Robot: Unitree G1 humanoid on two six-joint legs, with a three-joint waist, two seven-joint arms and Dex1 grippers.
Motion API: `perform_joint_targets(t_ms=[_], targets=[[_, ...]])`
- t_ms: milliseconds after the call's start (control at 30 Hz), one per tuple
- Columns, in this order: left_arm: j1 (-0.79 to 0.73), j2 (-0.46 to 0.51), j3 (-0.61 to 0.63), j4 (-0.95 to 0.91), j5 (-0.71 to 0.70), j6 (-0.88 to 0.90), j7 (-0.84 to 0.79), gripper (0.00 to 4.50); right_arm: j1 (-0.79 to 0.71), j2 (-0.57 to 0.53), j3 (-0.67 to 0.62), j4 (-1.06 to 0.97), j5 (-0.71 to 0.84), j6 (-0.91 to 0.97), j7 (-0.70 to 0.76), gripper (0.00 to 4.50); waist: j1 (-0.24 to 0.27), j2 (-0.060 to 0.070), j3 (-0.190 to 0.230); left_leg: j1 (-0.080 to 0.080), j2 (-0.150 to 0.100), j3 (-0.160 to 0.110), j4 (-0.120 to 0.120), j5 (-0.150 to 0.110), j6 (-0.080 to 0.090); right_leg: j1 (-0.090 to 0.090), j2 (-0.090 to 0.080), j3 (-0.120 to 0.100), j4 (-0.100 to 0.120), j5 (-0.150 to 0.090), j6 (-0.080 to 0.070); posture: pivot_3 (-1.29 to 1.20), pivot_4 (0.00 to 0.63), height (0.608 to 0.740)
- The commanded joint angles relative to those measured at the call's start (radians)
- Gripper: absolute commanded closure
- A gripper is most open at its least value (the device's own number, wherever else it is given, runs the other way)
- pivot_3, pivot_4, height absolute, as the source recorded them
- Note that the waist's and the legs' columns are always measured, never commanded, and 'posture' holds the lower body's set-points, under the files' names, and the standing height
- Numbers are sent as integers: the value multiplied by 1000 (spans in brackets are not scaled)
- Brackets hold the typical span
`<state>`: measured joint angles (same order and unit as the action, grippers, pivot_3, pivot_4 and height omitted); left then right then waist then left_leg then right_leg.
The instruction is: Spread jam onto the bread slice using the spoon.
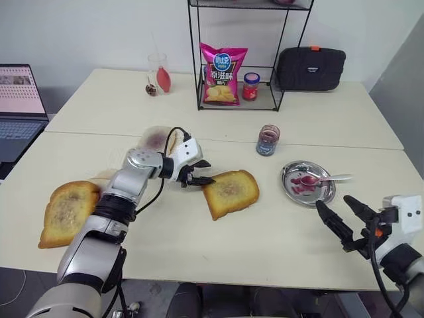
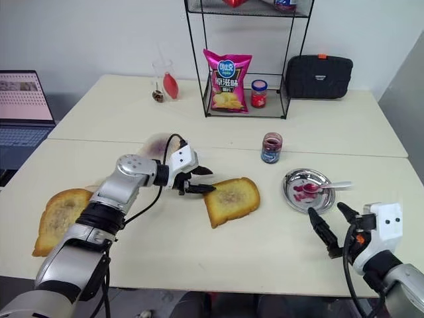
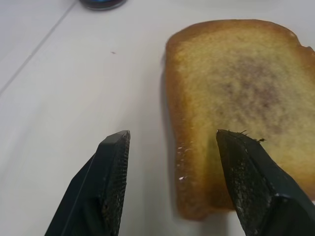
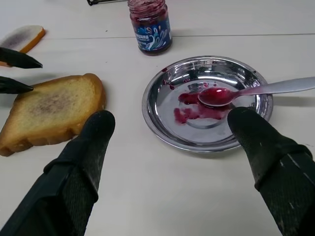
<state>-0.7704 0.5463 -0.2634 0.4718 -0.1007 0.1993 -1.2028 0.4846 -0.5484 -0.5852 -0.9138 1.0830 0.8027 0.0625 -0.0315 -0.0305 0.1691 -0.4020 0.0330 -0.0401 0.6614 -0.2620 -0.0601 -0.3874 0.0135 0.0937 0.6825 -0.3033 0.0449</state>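
Left gripper point(image 1: 199, 173) sits spread open at the bread slice point(image 1: 231, 192)'s 9 o'clock edge, holding nothing. Right gripper point(image 1: 343, 218) gapes wide and empty at 6 o'clock of the spoon point(image 1: 322, 179).

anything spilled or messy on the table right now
Jam is smeared in red blotches inside the metal dish, under the spoon whose handle overhangs the rim. The bread slice by the left hand shows no red jam. Nothing is spilled on the table itself.

bread slice point(image 1: 230, 192) flat, bare | spoon point(image 1: 323, 178) jam-smeared, in dish | jam point(image 1: 267, 140) jar upright, lidless
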Motion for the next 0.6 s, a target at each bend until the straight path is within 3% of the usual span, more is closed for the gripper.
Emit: perform_joint_targets(t_ms=[33,200,433,600], targets=[[15,34,75,-266,-163,180,-93,893,29,89,-125,126,124,-58,-119,0,3,0,0,-1,1,0,0,0,0,0,0,-1,-1,0,0,0,150,740],[76,-16,60,-448,-240,274,-71,23,-154,132,-92,350,285,-79,-229,0,-5,2,0,2,0,2,0,0,0,1,-1,2,-1,0,0,0,150,740],[115,-71,52,-541,-259,327,-2,23,-383,129,-54,566,375,-87,-251,0,-10,8,3,2,0,3,-1,3,5,1,0,3,0,2,4,0,150,740],[135,-76,48,-569,-266,341,18,23,-479,114,-21,687,332,-86,-220,0,-10,8,3,2,0,4,-1,3,5,0,0,4,-1,3,3,0,150,740]])
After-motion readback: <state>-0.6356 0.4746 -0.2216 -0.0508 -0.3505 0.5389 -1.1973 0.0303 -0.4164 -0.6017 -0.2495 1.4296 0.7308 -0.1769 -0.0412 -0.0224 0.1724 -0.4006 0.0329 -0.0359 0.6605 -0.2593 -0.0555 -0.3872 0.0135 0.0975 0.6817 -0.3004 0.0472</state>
